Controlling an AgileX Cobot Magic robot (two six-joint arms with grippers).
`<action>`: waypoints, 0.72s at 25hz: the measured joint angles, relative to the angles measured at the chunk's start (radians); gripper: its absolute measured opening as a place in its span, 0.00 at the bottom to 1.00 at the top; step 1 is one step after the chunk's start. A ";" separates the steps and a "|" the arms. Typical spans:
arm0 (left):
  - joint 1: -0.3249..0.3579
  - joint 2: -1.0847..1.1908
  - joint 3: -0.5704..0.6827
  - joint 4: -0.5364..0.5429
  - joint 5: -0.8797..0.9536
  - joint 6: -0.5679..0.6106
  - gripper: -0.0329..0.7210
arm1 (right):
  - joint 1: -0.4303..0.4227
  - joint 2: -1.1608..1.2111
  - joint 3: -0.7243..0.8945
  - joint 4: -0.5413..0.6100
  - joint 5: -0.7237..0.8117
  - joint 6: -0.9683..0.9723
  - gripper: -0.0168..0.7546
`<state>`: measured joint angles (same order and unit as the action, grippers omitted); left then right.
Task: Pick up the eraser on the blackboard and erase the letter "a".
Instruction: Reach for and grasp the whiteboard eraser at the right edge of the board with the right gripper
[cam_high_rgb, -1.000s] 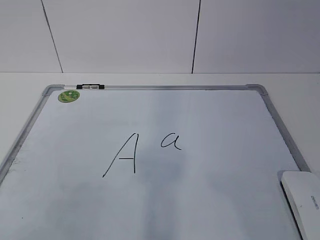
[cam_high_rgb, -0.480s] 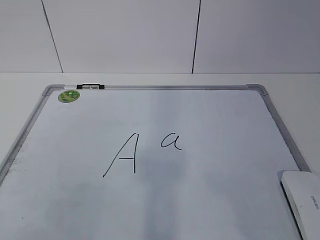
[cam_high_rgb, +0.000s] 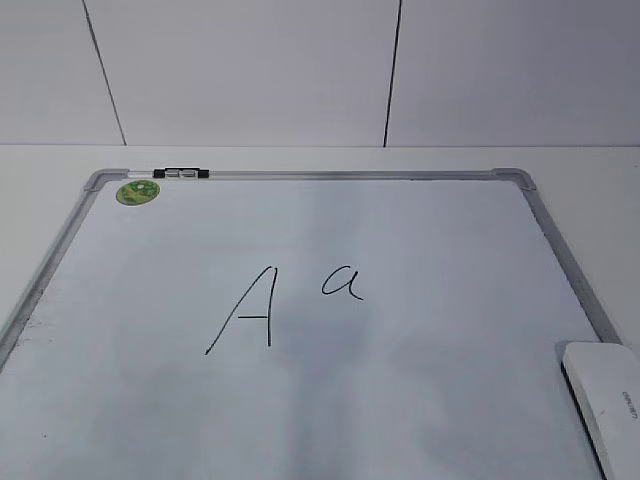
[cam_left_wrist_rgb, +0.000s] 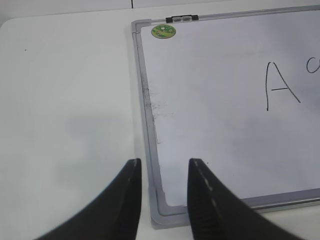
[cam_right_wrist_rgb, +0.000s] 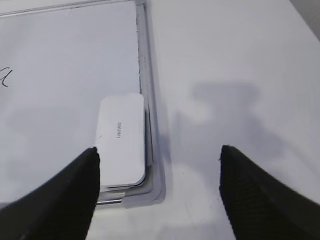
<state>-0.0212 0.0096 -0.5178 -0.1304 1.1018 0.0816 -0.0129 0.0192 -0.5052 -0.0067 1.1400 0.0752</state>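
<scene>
A white dry-erase blackboard (cam_high_rgb: 420, 400) with a silver-grey metal frame is laid flat on a white table (cam_high_rgb: 590, 165). A capital "A" (cam_high_rgb: 245, 310) is written near the board's middle, and the letter "a" (cam_high_rgb: 342, 282), smaller and in thin black marker, is set just beside it on the right, unsmudged. A round green sticker (cam_high_rgb: 137, 192) and a small black-silver clip (cam_high_rgb: 181, 173) are seen at the far left corner of the board. The eraser (cam_right_wrist_rgb: 122, 141), a white oblong block with grey lettering on top, is laid on the board in its near right corner, against the frame. The right gripper (cam_right_wrist_rgb: 159, 175) is held above that corner with its fingers spread wide and nothing between them. The left gripper (cam_left_wrist_rgb: 165, 172) is held over the near left corner of the board, its fingers partly apart and empty.
</scene>
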 joint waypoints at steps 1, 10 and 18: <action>0.000 0.000 0.000 0.000 0.000 0.000 0.35 | 0.000 0.024 0.000 0.013 0.000 0.000 0.79; 0.000 0.000 0.000 -0.027 0.000 0.000 0.35 | 0.008 0.169 0.000 0.069 -0.023 -0.001 0.79; 0.000 0.000 0.000 -0.031 0.000 0.000 0.35 | 0.008 0.274 -0.051 0.069 -0.057 -0.038 0.79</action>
<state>-0.0212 0.0096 -0.5178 -0.1618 1.1018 0.0816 -0.0047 0.2932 -0.5563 0.0626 1.0826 0.0374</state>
